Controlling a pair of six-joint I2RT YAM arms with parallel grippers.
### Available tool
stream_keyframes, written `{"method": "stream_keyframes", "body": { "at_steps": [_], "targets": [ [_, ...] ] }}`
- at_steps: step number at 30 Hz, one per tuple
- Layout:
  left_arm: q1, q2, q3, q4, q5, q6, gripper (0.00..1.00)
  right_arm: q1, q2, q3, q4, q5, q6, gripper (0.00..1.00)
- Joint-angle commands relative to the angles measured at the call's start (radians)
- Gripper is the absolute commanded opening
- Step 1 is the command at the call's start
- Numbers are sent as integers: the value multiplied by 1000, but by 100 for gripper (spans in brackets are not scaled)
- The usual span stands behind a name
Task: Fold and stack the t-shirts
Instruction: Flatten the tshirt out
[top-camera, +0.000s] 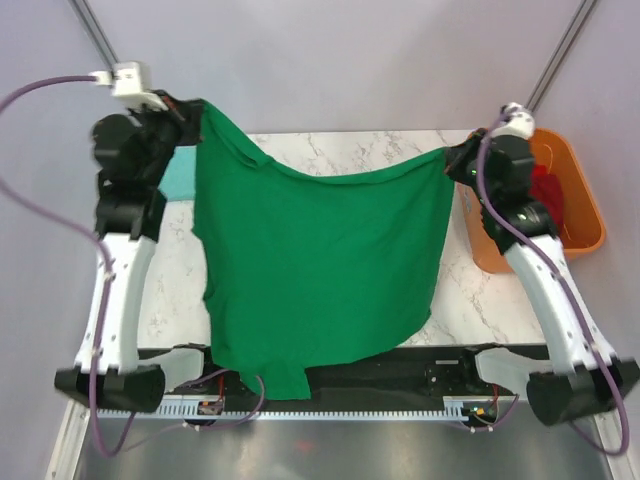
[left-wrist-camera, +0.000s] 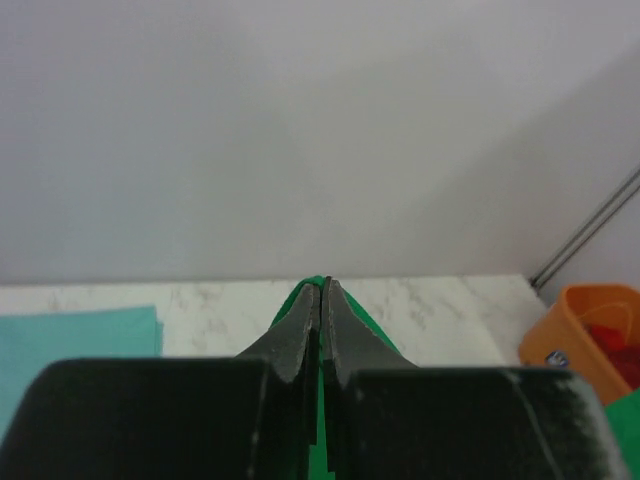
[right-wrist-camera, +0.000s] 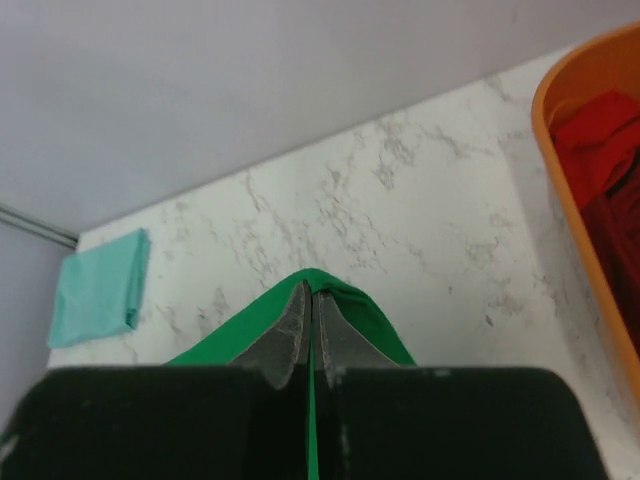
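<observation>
Hanging spread above the white marble table (top-camera: 470, 295), the dark green cotton t-shirt (top-camera: 320, 260) hides most of it. The left gripper (left-wrist-camera: 322, 288) and right gripper (right-wrist-camera: 311, 292) each hold an upper corner, jaws clamped on cloth. A pale teal shirt (right-wrist-camera: 100, 288), seemingly folded, lies far left. The orange plastic tub (top-camera: 572, 160) holds dark red shirts (right-wrist-camera: 600, 150).

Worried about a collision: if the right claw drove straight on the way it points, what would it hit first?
Probably the pale wall behind the table; depth is unclear.
</observation>
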Motion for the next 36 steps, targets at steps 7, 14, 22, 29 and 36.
{"method": "stream_keyframes", "body": {
  "at_steps": [7,14,22,29,36],
  "targets": [
    [2,413,-263,284,75,34,2,-16,469,-111,511,-57,-40,0],
    [5,643,-153,284,124,34,2,-78,794,37,563,-161,-63,0],
    [25,735,-70,286,156,24,2,-121,932,156,571,-166,-86,0],
    [62,735,-54,234,175,-113,2,-141,1030,279,545,-205,-120,0],
    [62,706,-106,94,179,-193,2,-150,1051,345,427,-198,-163,0]
  ]
}}
